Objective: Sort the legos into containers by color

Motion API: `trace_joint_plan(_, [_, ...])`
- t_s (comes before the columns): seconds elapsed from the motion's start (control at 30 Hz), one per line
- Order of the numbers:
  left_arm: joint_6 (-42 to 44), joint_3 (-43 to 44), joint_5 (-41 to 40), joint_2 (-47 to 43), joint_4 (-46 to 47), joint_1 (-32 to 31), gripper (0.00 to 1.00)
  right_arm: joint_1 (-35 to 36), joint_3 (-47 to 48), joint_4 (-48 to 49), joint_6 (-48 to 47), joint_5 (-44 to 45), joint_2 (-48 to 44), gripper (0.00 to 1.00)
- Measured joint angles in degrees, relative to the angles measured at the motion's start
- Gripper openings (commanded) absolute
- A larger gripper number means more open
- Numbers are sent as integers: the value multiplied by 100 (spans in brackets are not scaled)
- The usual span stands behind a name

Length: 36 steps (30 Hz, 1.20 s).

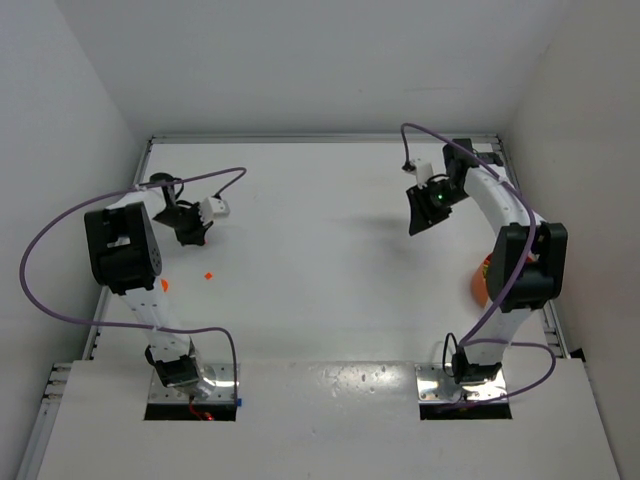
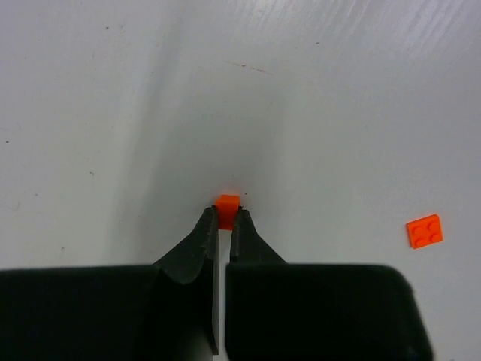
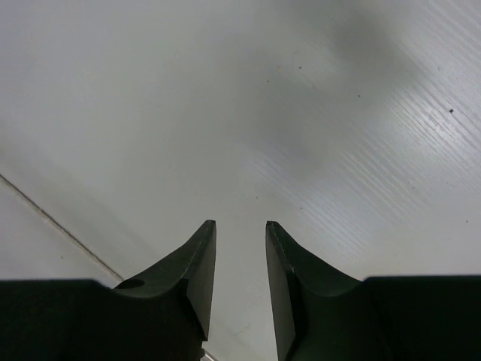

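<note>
We see the left gripper [image 2: 226, 216] with jaws clamped on an orange lego [image 2: 228, 201]; the right gripper [image 3: 240, 229] has jaws apart.

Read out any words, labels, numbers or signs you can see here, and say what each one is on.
No readable text anywhere. The table, the orange bowl and the held brick in the left gripper show no lettering. The loose brick has studs too small to show any mark.
</note>
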Motion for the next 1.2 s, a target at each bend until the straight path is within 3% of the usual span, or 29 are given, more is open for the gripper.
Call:
trace_joint_plan(0.17, [-267,17,686,-31,-586,2,0,192,0,186,216,-474,-2,36])
trace_joint_plan(0.4, [-894,90,2949,-833,-1832,-155,0,748,358,382,999,-2507,354,39])
trace_joint_plan(0.53, [-1517,63,4085,-1676,-2009,-621,0,1287,407,800,1676,-3764,855,39])
trace_joint_plan(0.67, [-1781,94,4741,-1978,-2293,-1119,0,1884,776,1045,2245,-4258,1235,40])
trace_joint_plan(0.77, [-1775,111,4933,-1987,-2621,-1412,0,2238,1023,1464,2861,-4557,1281,40])
trace_joint_plan(0.9, [-2232,-76,4892,-2249,-2275,-1639,0,2371,1108,2284,3880,-4736,1281,41])
trace_joint_plan(0.93, [-2470,-208,4809,-2409,-2022,-1692,0,2396,1071,2544,4197,-4723,1279,41])
trace_joint_plan(1.03, [-3394,-608,4441,-2955,-1091,-1930,0,2479,820,3268,5097,-4594,1263,55])
trace_joint_plan(1.2, [-4972,-1143,3497,-3904,511,-2616,0,2747,393,4120,6402,-4417,1263,56])
